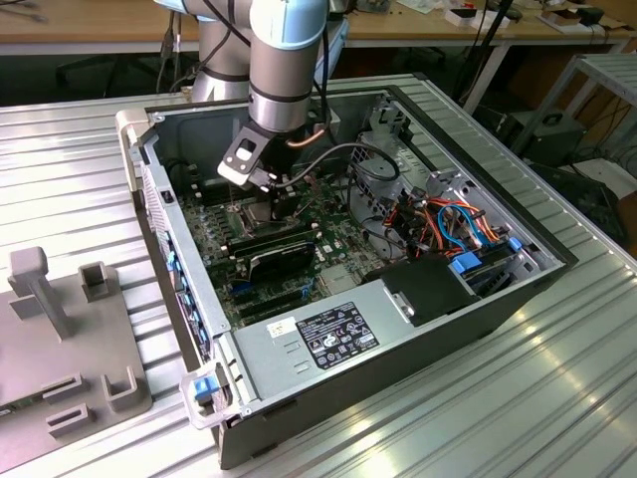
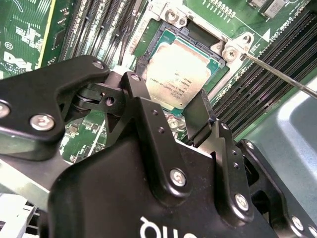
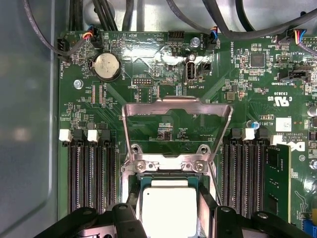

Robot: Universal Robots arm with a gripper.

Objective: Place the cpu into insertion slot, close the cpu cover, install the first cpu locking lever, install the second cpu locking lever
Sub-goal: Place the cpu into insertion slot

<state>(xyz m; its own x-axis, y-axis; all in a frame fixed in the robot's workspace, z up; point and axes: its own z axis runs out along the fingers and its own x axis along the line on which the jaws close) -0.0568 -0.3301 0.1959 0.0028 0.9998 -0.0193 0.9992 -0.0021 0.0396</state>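
Pincer (image 3: 171,196) pinches the cpu (image 3: 168,213) by two opposite edges as it lies in the insertion slot (image 3: 168,174); just beyond, the cpu cover (image 3: 177,105) stands raised over the green motherboard (image 3: 237,89).

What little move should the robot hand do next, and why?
Probably ease the hand up and away from the cpu. The cpu lies flat in the insertion slot, the hand straddles it, and the cpu cover stands raised open, so the hand likely must clear before that cover can swing down.
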